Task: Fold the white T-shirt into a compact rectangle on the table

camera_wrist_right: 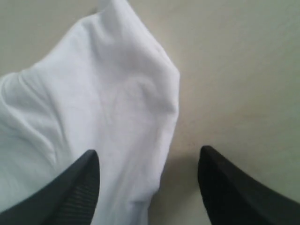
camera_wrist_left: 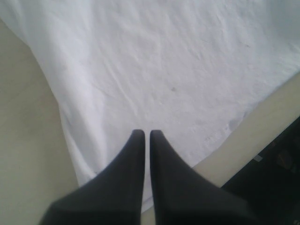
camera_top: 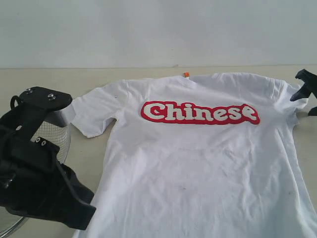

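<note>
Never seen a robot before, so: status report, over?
Left hand shut, above shirt hem. Right hand open over a sleeve, gripping nothing. Shirt spread flat, print up, unfolded. Basket beside it; nothing on top.

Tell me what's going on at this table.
A two-armed robot is working on the white T-shirt, which lies spread print-up on the table, not yet folded. The right tool stands open over one sleeve, gripping nothing. The left tool is shut and empty above the shirt's lower part. A wire basket sits at the left.
</note>
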`<state>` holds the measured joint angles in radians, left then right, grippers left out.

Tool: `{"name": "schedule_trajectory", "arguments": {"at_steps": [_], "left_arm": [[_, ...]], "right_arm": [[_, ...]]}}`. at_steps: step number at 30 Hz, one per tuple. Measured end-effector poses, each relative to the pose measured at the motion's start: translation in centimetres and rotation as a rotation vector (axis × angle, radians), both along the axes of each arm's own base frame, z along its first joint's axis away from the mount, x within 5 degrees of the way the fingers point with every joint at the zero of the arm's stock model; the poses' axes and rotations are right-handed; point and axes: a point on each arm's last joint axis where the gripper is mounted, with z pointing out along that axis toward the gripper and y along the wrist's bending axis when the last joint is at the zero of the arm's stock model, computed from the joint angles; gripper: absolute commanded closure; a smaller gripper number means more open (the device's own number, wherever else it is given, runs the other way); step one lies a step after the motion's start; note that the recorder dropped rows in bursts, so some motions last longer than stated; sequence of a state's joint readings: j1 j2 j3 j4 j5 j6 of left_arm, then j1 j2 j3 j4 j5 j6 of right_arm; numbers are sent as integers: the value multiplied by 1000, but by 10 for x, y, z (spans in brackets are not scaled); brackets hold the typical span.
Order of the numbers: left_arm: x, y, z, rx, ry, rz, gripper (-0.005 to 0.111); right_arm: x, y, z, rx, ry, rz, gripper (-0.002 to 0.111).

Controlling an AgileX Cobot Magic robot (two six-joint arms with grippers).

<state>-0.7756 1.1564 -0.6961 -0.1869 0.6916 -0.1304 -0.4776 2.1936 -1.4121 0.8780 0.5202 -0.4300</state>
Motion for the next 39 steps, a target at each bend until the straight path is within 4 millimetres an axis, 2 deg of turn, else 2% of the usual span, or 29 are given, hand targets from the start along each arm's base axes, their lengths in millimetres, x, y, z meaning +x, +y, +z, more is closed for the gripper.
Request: {"name": "schedule_trajectory", "arguments": {"at_steps": [12, 15, 24, 29, 39], "left_arm": [[0, 0, 0, 0, 0, 0, 102], [0, 0, 0, 0, 0, 0, 102], [0, 0, 0, -2, 2, 1, 102], [0, 0, 0, -4, 4, 2, 102], [0, 0, 0, -5, 5, 2, 102]], "right_arm": [[7, -9, -10, 12, -40, -133, 52], [9, -8, -12, 15, -41, -140, 55], [17, 4, -18, -31, -49, -117, 78], [17, 5, -20, -30, -45, -115, 109], [17, 6, -20, -26, -43, -110, 108]]}}
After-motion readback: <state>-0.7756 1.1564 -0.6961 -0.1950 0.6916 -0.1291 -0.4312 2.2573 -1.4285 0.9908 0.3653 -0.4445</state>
